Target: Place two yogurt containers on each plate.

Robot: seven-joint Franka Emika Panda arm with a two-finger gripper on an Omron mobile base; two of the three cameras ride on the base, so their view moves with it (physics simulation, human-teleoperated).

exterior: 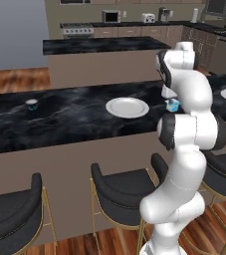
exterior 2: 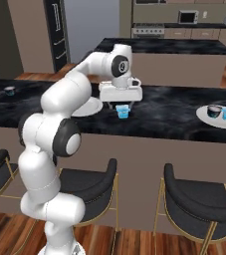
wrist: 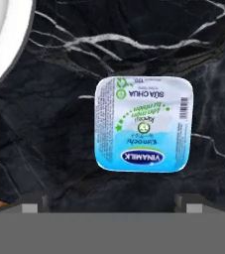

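Hovering wide open and empty, two-finger gripper straight above light blue square-topped yogurt cup, right of centre between fingertips.

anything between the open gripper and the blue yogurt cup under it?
Nothing. In the hand view the light blue yogurt cup sits on bare black counter ahead of the fingertips; the right base view shows the gripper directly above it.

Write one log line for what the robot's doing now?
phase: reaching | gripper: jaws open, above blue yogurt cup | cup: on counter beside empty plate
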